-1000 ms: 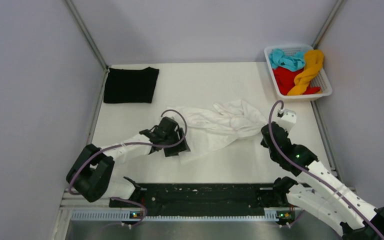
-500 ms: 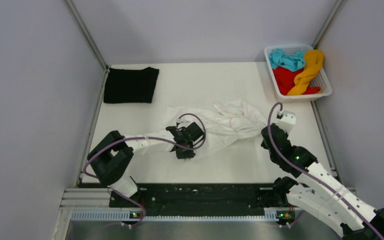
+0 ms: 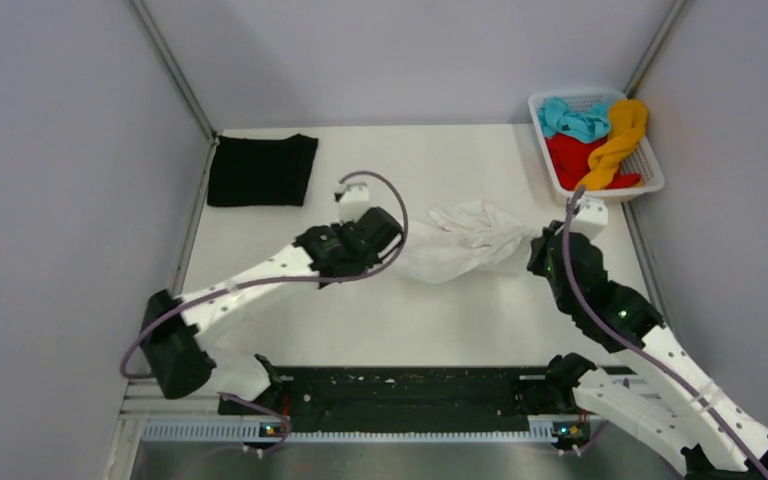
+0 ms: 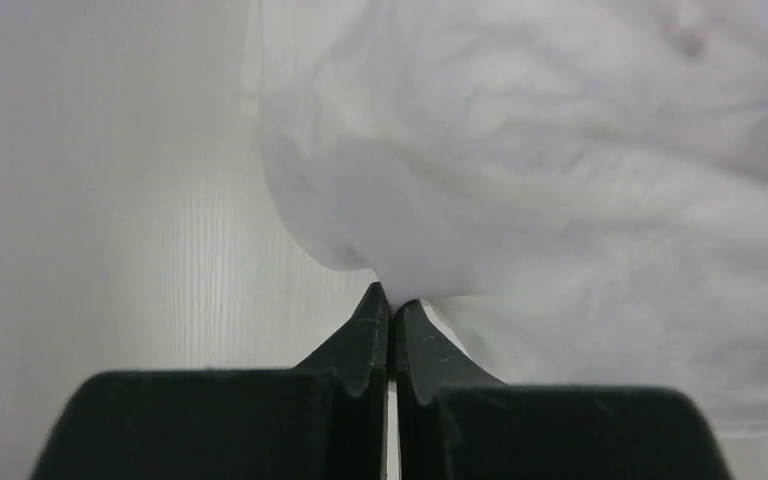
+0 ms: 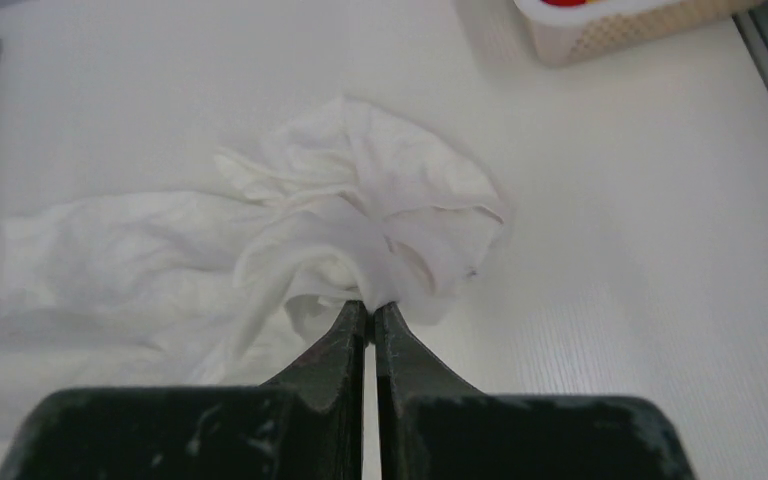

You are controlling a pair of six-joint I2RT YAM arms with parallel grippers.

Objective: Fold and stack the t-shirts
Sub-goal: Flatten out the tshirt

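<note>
The left claw (image 4: 390, 295) and the right claw (image 5: 370, 307) were each pinched closed on the crumpled white cloth t-shirt (image 3: 460, 243), which lay between them. Probably they held opposite ends in order to spread it flat for folding.

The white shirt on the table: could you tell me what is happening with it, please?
The left gripper is shut on one end of the white shirt and the right gripper on the other, with the cloth crumpled between them. A black shirt lies folded at the far left; coloured shirts wait in the basket.
</note>
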